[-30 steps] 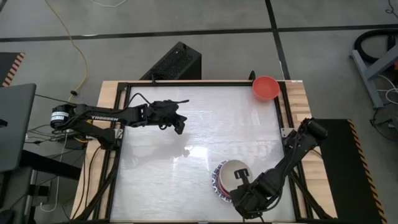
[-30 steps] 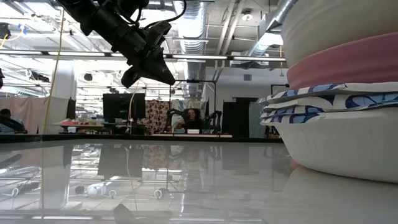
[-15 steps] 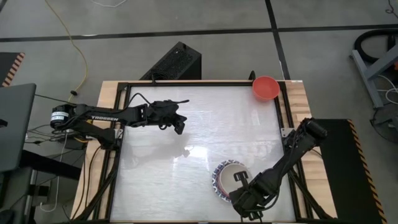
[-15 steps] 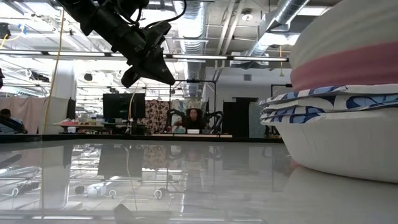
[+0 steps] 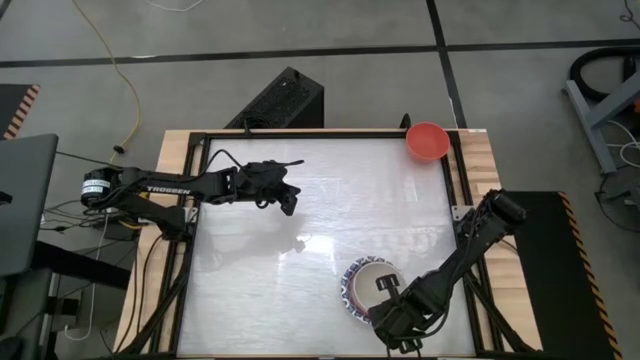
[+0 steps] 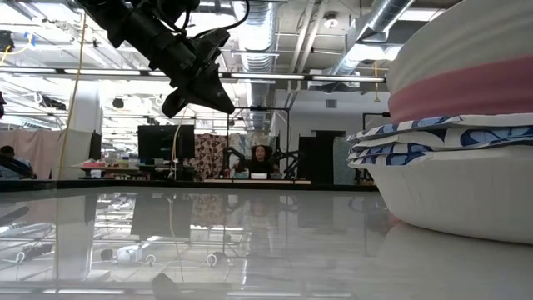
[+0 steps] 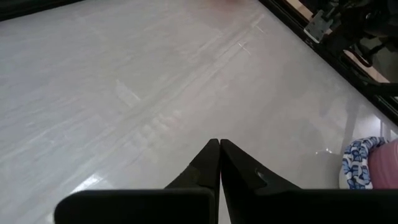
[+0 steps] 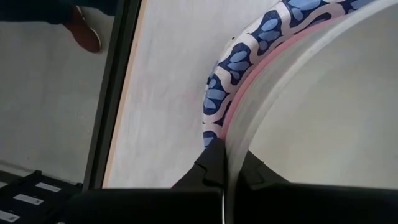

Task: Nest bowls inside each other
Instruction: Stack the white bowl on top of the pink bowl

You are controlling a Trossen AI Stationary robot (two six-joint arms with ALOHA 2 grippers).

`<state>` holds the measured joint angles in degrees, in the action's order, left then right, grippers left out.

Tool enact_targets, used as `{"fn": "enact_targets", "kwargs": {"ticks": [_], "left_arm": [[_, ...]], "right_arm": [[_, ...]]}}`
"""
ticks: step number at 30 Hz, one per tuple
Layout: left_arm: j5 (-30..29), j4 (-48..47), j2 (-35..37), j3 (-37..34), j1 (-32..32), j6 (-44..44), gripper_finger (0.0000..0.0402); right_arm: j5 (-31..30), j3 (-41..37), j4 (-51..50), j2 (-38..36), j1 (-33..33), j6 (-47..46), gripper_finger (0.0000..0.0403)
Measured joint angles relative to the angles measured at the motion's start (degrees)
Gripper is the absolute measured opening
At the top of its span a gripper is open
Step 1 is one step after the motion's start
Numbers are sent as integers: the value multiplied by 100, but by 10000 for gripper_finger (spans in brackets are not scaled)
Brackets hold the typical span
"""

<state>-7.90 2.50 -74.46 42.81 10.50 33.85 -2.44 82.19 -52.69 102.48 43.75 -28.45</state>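
Only the high view shows the red bowl [image 5: 427, 141] at the bench's [image 5: 260, 260] upper right. The nested stack [image 5: 366, 285] sits lower right; the right pincer [image 8: 222, 163], pressed together, pinches the cream bowl's [image 8: 323, 112] rim. The left pincer [image 7: 219, 163], shut and empty, hovers upper left.

Low view. Glossy white table [image 6: 250, 242] fills the lower half and mirrors the room's ceiling lights.

At the right edge, very close to the camera: a stack of nested round ceramic bowls [image 6: 454, 133]. Bottom one is plain white on its outer wall; above it show several white rims with blue pattern, stacked tight; then a pink bowl band; on top a plain cream-white bowl, cut off by the frame.

Upper left: dark left arm coming down from above, its claw [image 6: 196, 93] hanging well above the table, fingers pressed together, holding nothing.

Background: dark monitor [image 6: 165, 142], a seated person [image 6: 260, 158] far off.
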Motion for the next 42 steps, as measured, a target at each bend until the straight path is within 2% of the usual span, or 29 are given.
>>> {"fn": "enact_targets", "kwargs": {"ticks": [10, 22, 30, 35, 42], "left_arm": [[-1, 0, 0, 0, 0, 78, 0], [-36, -1, 0, 0, 0, -40, 0], [-158, 0, 0, 0, 0, -155, 0], [-185, -2, 0, 0, 0, -169, 0], [-328, -2, 0, 0, 0, -130, 0]], "right_arm": [[-97, 2, 1, -46, -58, -217, 36], [-251, 13, -46, -169, -152, -319, 116], [-537, 15, -482, -471, -153, -542, 168], [-546, 15, -682, -535, -153, -560, 177], [-546, 15, -694, -535, -153, -387, 167]]}}
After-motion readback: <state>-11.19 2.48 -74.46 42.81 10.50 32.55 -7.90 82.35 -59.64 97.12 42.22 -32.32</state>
